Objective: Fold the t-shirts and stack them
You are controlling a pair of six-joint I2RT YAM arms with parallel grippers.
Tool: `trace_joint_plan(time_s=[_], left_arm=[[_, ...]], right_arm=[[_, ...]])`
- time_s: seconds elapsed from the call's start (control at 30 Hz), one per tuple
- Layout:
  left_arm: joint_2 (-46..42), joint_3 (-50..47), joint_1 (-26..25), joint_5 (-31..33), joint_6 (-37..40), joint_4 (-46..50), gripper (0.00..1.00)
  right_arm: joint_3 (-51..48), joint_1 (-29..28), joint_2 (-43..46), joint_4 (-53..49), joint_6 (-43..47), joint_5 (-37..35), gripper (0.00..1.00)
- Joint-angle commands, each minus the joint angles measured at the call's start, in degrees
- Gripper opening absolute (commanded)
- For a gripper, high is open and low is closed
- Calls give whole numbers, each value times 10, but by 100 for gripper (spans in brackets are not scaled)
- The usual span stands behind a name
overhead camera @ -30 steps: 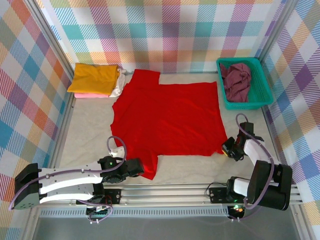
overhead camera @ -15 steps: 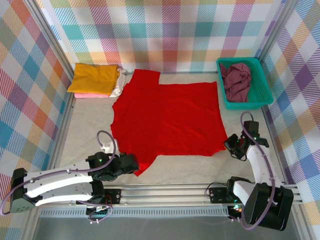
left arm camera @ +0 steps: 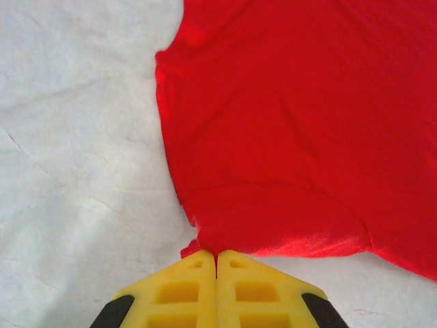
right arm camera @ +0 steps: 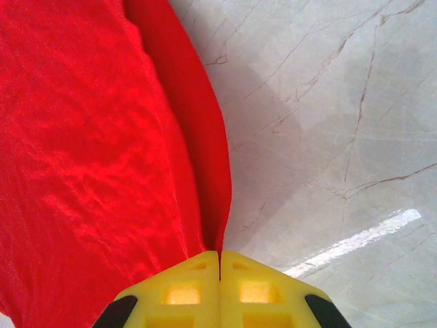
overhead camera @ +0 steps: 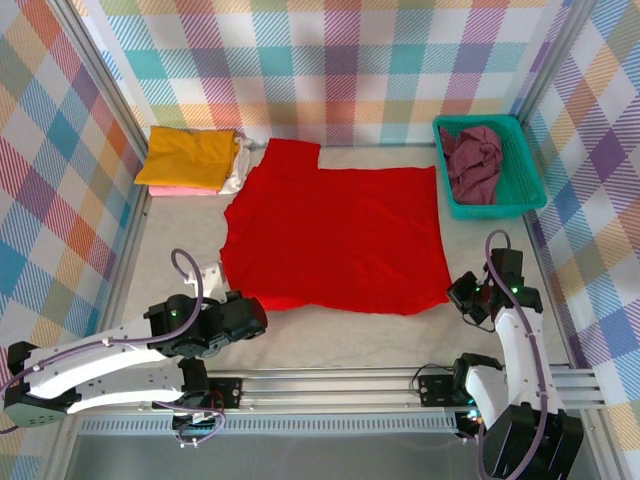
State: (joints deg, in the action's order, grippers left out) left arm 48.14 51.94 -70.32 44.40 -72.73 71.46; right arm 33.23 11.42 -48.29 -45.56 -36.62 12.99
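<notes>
The bright red t-shirt (overhead camera: 335, 235) lies spread over the middle of the table. My left gripper (overhead camera: 258, 310) is shut on its near left edge, red cloth (left arm camera: 287, 137) pinched between the yellow fingers (left arm camera: 194, 273). At the shirt's near right corner my right gripper (overhead camera: 455, 296) is shut on the hem (right arm camera: 205, 178), which rises in a fold from the table. A folded mustard yellow t-shirt (overhead camera: 188, 157) tops a stack at the back left, with pink (overhead camera: 180, 190) and white (overhead camera: 237, 176) ones under it. A dark maroon t-shirt (overhead camera: 476, 162) lies crumpled in the basket.
A teal mesh basket (overhead camera: 530, 190) stands at the back right. Checked walls close in the table on three sides. A metal rail (overhead camera: 340, 382) runs along the near edge between the arm bases. Bare table shows to the left of the red shirt (overhead camera: 175, 240).
My left gripper has carried the red shirt's near sleeve back and leftward, so the sleeve flap that hung toward the rail is now tucked at the shirt's near edge. The right gripper rose slightly.
</notes>
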Motion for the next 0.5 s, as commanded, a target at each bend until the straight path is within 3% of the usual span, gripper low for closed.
trace_joint_plan(time_s=[0.0, 0.17, 0.27, 0.33, 0.47], left_arm=[[-1, 27, 2, 61, 67, 4, 0], [-23, 1, 86, 8, 194, -93, 0], [-37, -21, 184, -88, 302, -185, 0], [-9, -14, 232, -140, 362, -220, 0], [84, 35, 280, -181, 458, -238, 0]], right_arm=[[28, -2, -9, 2, 0, 23, 0], [46, -2, -36, 31, 4, 19, 0], [50, -1, -71, 54, 16, 19, 0], [57, -2, -95, 64, 25, 12, 0], [70, -1, -118, 84, 34, 2, 0]])
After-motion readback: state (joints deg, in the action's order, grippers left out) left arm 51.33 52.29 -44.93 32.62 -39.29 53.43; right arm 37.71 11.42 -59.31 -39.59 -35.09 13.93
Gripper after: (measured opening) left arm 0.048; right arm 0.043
